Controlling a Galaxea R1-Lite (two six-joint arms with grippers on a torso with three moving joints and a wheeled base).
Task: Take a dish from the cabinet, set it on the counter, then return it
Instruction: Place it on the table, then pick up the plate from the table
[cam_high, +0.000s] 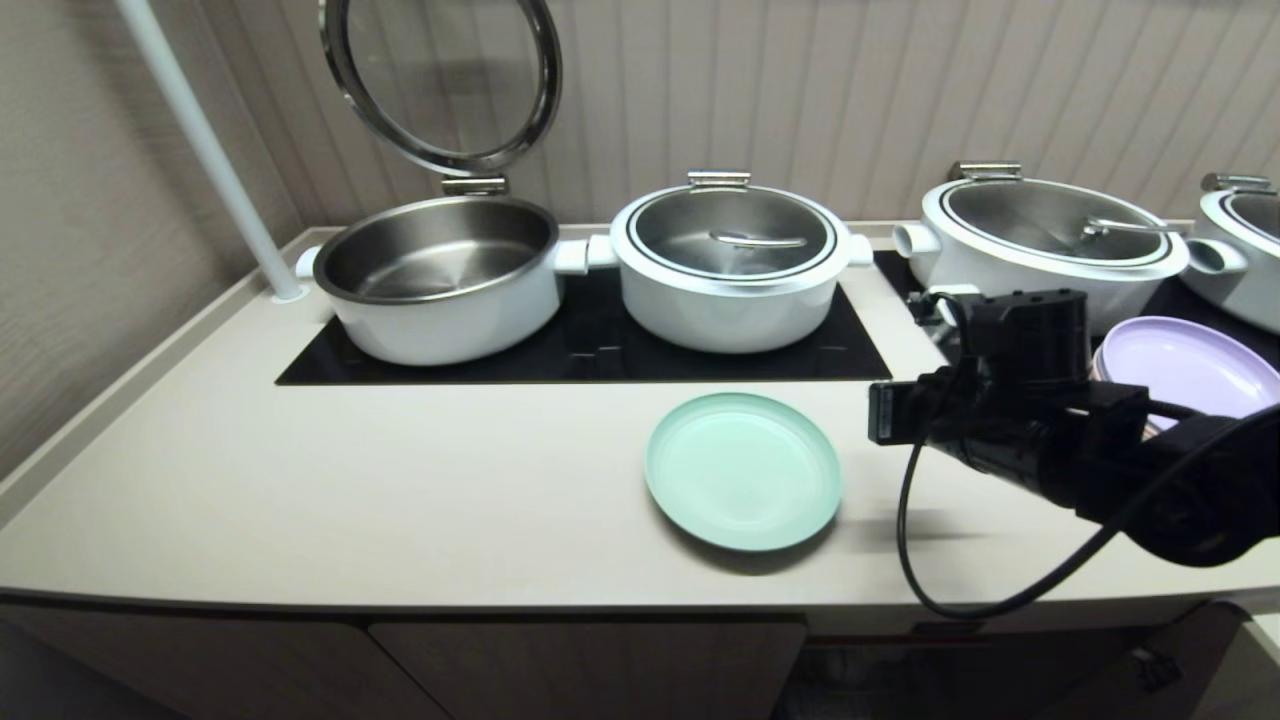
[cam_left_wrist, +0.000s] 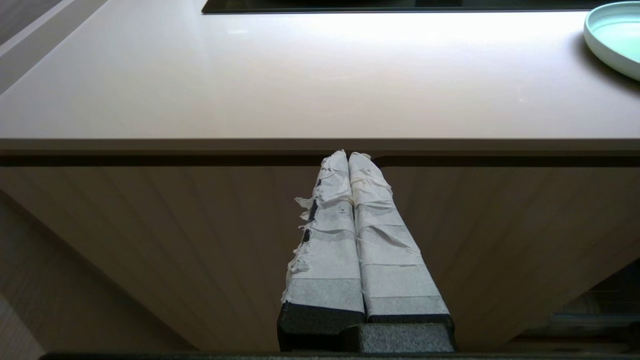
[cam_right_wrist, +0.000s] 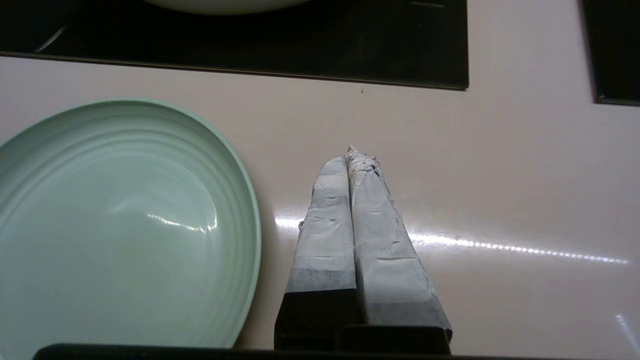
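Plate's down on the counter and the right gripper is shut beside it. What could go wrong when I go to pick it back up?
The dish lies flat on the counter, so shut fingers may just shove it.
The right gripper must open first.
The lilac plate sits close behind the right arm; a swing might clip it.

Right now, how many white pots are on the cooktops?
4: an open one at the left, a lidded one beside it, another lidded one further right, and a fourth cut off by the right edge. More may be out of frame.
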